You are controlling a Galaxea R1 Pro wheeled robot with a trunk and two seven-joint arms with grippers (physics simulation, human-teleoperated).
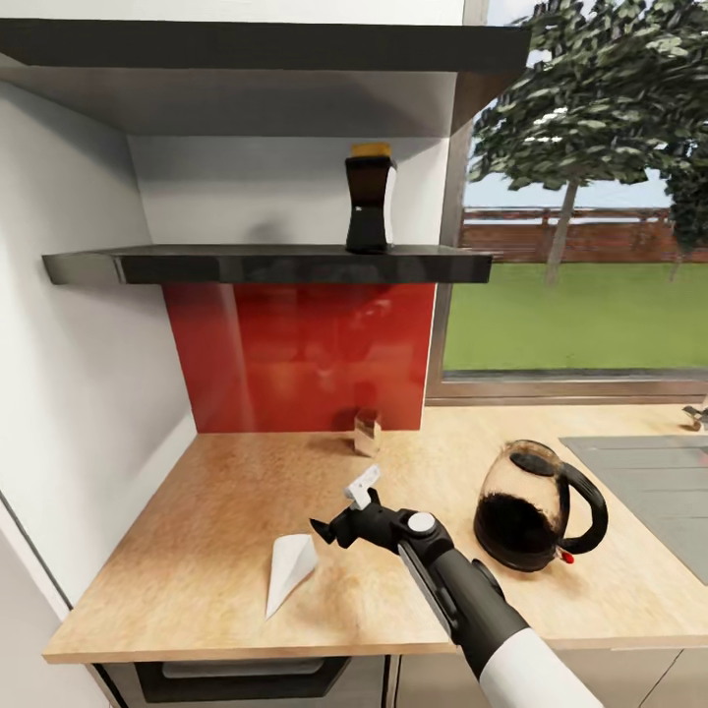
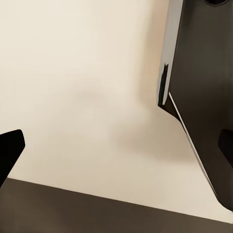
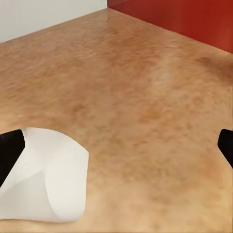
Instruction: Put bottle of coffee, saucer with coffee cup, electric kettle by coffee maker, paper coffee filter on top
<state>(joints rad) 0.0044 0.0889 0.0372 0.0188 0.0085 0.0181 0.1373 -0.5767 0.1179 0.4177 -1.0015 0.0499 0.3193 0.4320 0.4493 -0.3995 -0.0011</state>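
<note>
**One filter, one kettle, one bottle in sight**

Nearest, at the lower centre of the head view, the right arm reaches up and left over the countertop [image 1: 197, 570], ending in the right gripper [image 1: 346, 511]. Its fingers are spread apart and grasp nothing; in the right wrist view the two dark fingertips sit at opposite edges with worktop and part of a paper filter between them.

Just left of that gripper lies a single paper filter [image 1: 288, 570], a white cone flat on the wood, its point toward the front edge. In the right wrist view the filter [image 3: 48, 179] shows at the lower left, beside one fingertip.

To the right of the arm stands one kettle [image 1: 531, 506], upright, with a red mark at its base, left of the grey sink [image 1: 649, 482].

Farther back, a small shiny object [image 1: 367, 433] stands against the red backsplash [image 1: 295, 354].

Highest in the frame, one bottle [image 1: 370, 200] stands upright on the dark shelf [image 1: 246, 264].

In the left wrist view the left gripper [image 2: 116, 145] has its fingertips wide apart, holding nothing, before a pale surface.
</note>
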